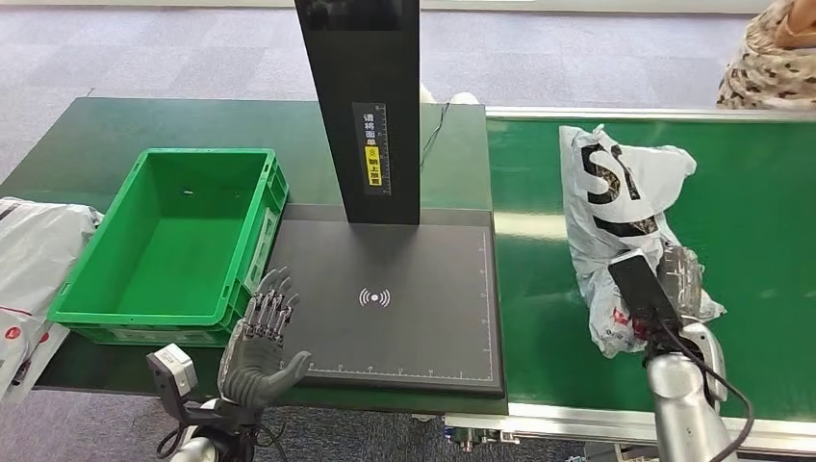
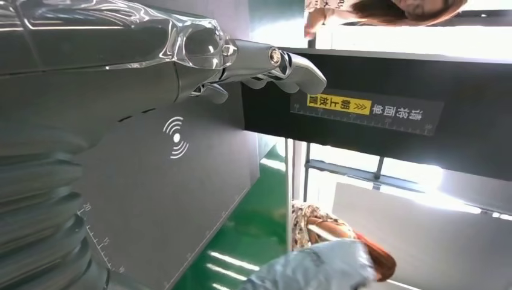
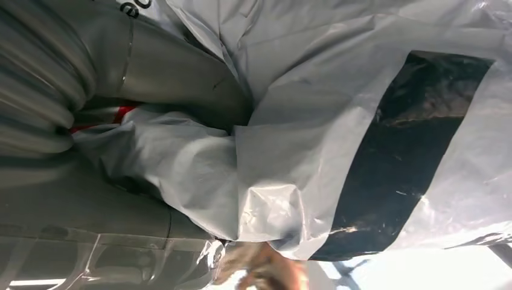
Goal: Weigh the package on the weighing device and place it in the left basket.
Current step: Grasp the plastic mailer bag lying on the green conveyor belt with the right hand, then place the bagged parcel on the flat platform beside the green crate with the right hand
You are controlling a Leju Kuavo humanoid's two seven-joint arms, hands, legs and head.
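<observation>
The package (image 1: 616,192), a crumpled white plastic bag with black lettering, is held up above the green conveyor belt (image 1: 760,241) to the right of the scale. My right hand (image 1: 681,274) grips its near end; in the right wrist view the bag (image 3: 338,121) is pressed against the palm under the grey thumb (image 3: 169,66). The black weighing plate (image 1: 404,327) with a white wireless mark is bare. The green basket (image 1: 135,315) stands left of it with nothing inside. My left hand (image 1: 262,337) hovers at the plate's near left corner, fingers spread, holding nothing; it shows over the plate (image 2: 181,181) in the left wrist view (image 2: 121,60).
A tall black post (image 1: 361,106) with a yellow label rises from the back of the scale. Other white packages (image 1: 29,260) lie off the table's left edge. A person (image 1: 770,58) in patterned clothing stands beyond the belt at the far right.
</observation>
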